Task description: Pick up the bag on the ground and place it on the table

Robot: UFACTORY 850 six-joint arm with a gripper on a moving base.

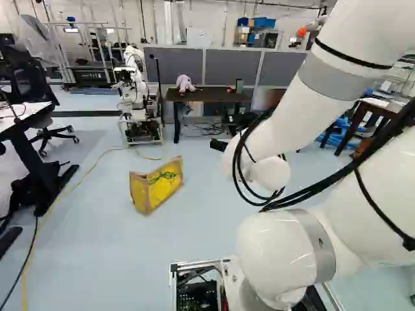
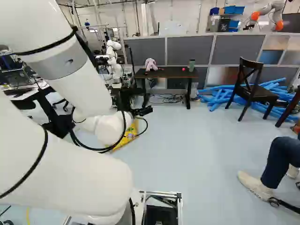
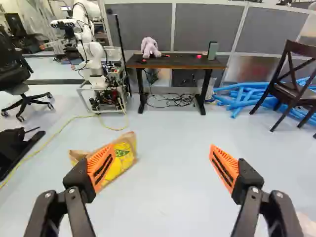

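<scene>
The yellow and brown bag (image 1: 155, 186) stands on the floor in the left base view, left of the arm; in the right base view the arm and its cables partly cover it. My gripper (image 2: 142, 111) shows as a black shape by the wrist in the right base view. In the wrist view the gripper (image 3: 162, 167) is open, its orange-padded fingers wide apart with nothing between them. One finger overlaps part of the bag (image 3: 125, 154), which lies farther off. A dark table (image 3: 173, 63) stands beyond, against the grey partitions, bearing a pinkish plush toy (image 3: 150, 47) and a greenish container (image 3: 212, 50).
Another robot (image 3: 91, 54) stands beside the table, with a yellow cable (image 3: 64, 127) running over the floor. Dark chairs (image 3: 295, 89) and blue tubes (image 2: 216, 96) are beyond to the right. A seated person's leg (image 2: 276, 161) and shoe reach in at the right of the right base view.
</scene>
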